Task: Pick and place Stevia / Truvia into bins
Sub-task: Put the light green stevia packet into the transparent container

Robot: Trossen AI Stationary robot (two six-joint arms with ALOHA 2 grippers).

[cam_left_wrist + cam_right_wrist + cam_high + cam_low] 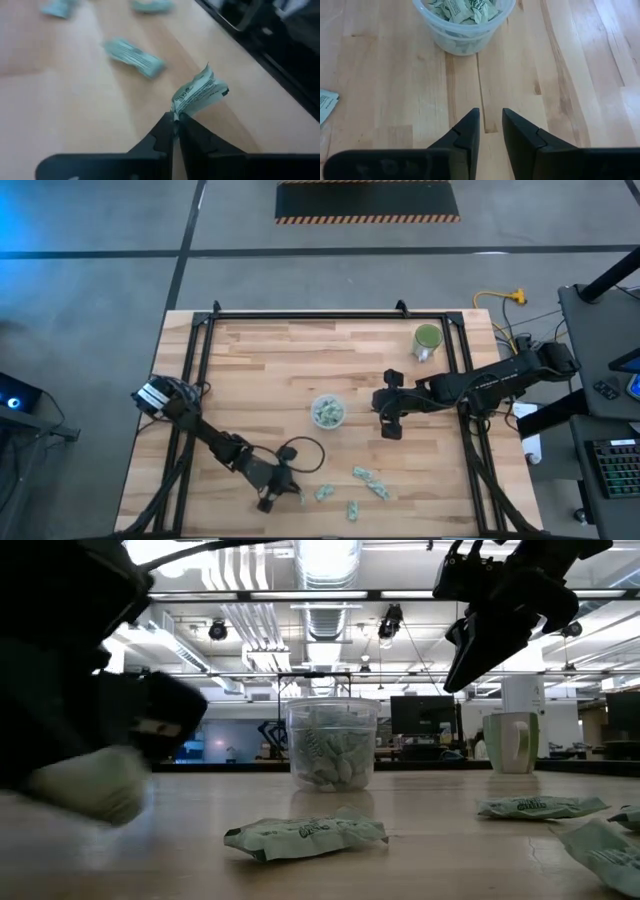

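High view: left gripper sits low at the table's near edge among loose Stevia packets, with the cup mid-table and the right gripper just beside it. Left wrist view: fingers pressed together, pinching one packet by its corner, so the pick looks done; next is lift and carry to the cup. Right wrist view: right fingers narrowly apart, holding nothing, above bare wood short of the cup.

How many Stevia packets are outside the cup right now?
5 Stevia packets: one pinched in the left tool; four loose on the table beside it, two close together, one nearer the tool, one by the front edge. The arm could hide more.
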